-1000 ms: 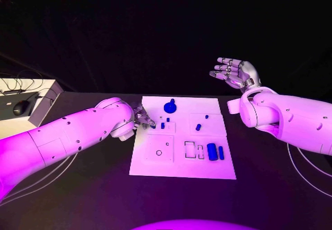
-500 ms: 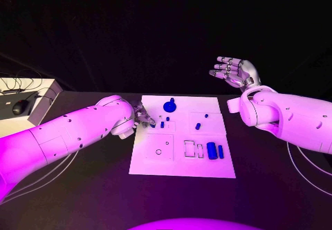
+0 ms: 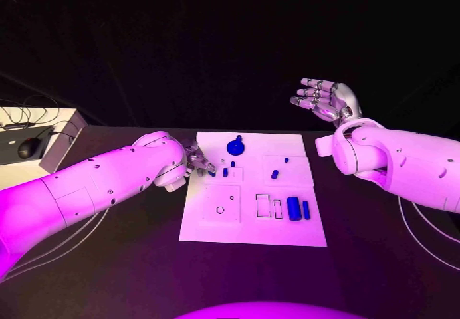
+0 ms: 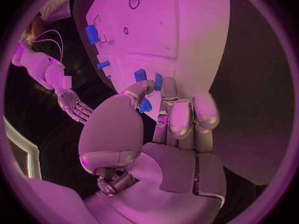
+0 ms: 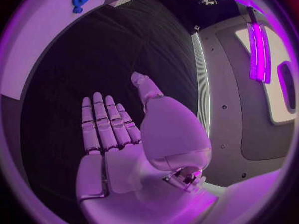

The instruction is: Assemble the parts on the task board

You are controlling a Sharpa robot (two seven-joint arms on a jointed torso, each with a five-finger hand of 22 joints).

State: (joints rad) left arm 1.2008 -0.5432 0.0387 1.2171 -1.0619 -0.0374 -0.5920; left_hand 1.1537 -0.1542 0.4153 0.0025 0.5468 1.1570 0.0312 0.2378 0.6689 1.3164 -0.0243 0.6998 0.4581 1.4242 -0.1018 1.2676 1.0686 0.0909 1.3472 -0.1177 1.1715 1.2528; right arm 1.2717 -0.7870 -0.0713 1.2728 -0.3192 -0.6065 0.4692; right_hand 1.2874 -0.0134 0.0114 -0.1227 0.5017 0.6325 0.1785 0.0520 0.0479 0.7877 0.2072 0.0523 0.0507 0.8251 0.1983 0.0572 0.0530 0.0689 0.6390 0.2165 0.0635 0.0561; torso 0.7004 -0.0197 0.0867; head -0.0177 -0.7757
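Presently, at the far left of the table (image 3: 115, 266) a pale box with cables and a dark mouse (image 3: 28, 147) sits well apart from the work and has no evident part in it. Next, the left hand (image 3: 199, 163) is down at the left edge of the task board (image 3: 252, 232), its fingers (image 4: 179, 119) bunched close over a group of small blue pegs (image 3: 225, 172) in the board's upper-left panel. The left wrist view shows a small blue piece (image 4: 144, 105) close between the thumb and a fingertip, with two more just past the fingertips; whether that piece is truly pinched or only touched cannot be told, though the low, gathered posture suggests a fine pick or seating of one peg. Further along the board, the round blue knob (image 3: 236, 147) stands near the far edge, a short blue peg (image 3: 274, 175) lies in the upper-right panel, and a thick blue block (image 3: 293, 209) with a thin blue bar (image 3: 306, 211) beside it lies by the outlined slots in the lower-right panel, seemingly staged next to their seats and not yet inserted. At the right, the right hand (image 3: 326, 98) is raised beyond the board's far right corner, palm bare, fingers extended and holding nothing, presumably parked clear so it does not obstruct the left hand's work.
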